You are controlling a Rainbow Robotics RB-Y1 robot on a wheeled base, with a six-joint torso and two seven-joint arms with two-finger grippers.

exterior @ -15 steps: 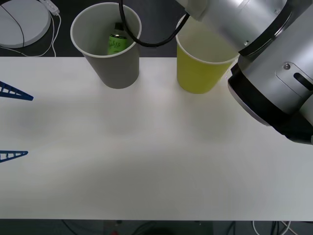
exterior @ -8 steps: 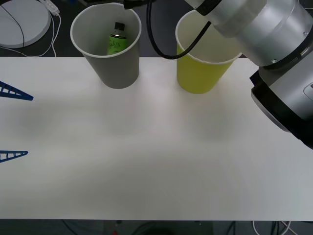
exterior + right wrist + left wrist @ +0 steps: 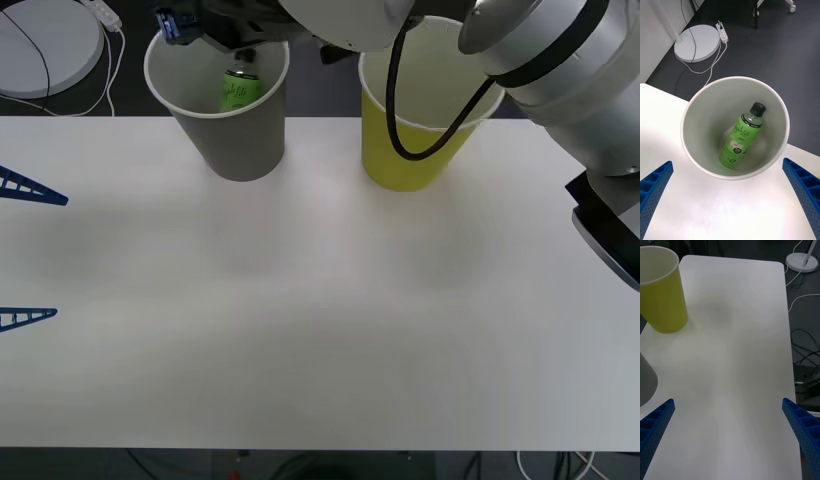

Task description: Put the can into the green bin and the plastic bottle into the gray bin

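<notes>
- My right gripper (image 3: 730,204) hangs over the gray bin (image 3: 707,112) with its jaws spread wide and nothing between them — one blue finger (image 3: 653,191) at each lower corner of my right wrist view.
- That view looks straight down into the bin: the bottle (image 3: 740,138) lies tilted inside, black cap up against the wall, label facing up.
- From the front the same bottle (image 3: 238,88) is half hidden; my right arm (image 3: 520,50) reaches across above the rim and leaves the cap showing, and a blue fingertip (image 3: 168,24) pokes out by the bin's far edge.
- The gray bin (image 3: 232,130) stands upright at the far side of the table (image 3: 320,330), the green bin (image 3: 405,150) beside it, apart.
- My left gripper (image 3: 728,438) waits over the table's left side, jaws open and empty; its finger (image 3: 30,187) shows at the front view's left edge.
- My left wrist view catches the green bin (image 3: 662,292) from the side, its inside partly hidden.
</notes>
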